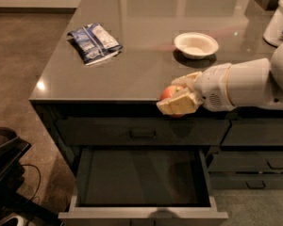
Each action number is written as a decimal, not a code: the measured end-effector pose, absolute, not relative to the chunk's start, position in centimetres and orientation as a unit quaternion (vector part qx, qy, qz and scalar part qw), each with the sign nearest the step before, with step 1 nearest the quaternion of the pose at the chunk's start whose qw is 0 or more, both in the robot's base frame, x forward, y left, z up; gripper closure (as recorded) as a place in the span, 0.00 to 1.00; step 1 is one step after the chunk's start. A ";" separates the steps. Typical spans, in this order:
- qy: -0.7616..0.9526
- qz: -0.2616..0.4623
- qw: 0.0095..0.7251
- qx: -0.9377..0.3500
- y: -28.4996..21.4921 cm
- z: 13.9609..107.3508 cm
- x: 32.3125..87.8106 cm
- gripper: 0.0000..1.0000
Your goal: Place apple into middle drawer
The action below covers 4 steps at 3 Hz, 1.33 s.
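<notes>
My gripper [178, 98] is shut on the apple [170, 92], a small red apple seen between the cream fingers. It hangs in front of the counter's front edge, above the middle drawer [144, 178]. The drawer is pulled out, wide and shallow, with a dark bare floor and grey front edge [144, 215]. The apple is above the drawer's right half, well above its floor. My white arm reaches in from the right.
A white bowl [196, 44] and a blue snack bag [94, 42] lie on the grey counter [132, 69]. A white container [280, 18] stands at the far right. A closed drawer front with a bar handle [142, 133] is above the open one. Dark equipment [4, 173] stands at the left on the floor.
</notes>
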State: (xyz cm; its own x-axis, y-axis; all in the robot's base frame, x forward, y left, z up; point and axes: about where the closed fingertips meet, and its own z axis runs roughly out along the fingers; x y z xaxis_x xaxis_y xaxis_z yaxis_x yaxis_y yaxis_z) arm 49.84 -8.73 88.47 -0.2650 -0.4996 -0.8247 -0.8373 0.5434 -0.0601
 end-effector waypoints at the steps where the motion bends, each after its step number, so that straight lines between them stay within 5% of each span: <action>1: 0.769 0.199 0.424 -0.435 -8.6 88.6 49.9 1.00; 4: 0.813 0.200 0.449 -0.312 -9.7 73.9 43.4 1.00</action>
